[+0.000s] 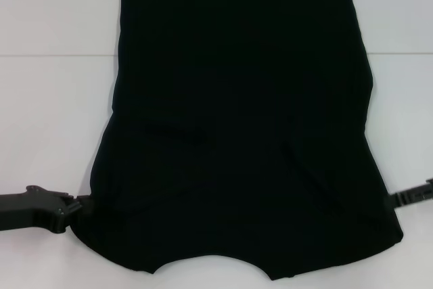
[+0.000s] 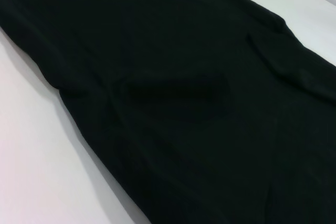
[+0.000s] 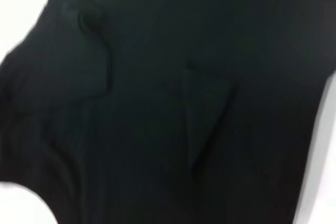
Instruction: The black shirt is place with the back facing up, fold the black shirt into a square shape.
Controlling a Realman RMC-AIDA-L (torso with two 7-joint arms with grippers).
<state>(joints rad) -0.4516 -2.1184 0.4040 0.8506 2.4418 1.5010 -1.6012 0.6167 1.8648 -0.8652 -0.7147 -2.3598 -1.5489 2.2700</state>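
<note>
- Fabric of the black shirt looks soft, light and limp; it lies flat mid-surface, reaching the near edge, best lifted by its near corners.
- Left gripper touches one of those corners; right gripper hovers over the other; whether their fingers are closed cannot be told.
- Wrist views show wrinkles the head view misses.

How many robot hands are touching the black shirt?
1. The left gripper meets the black shirt at its near left edge, the right gripper hovers over its near right edge. Their fingertips are hard to see against the dark cloth.
</note>
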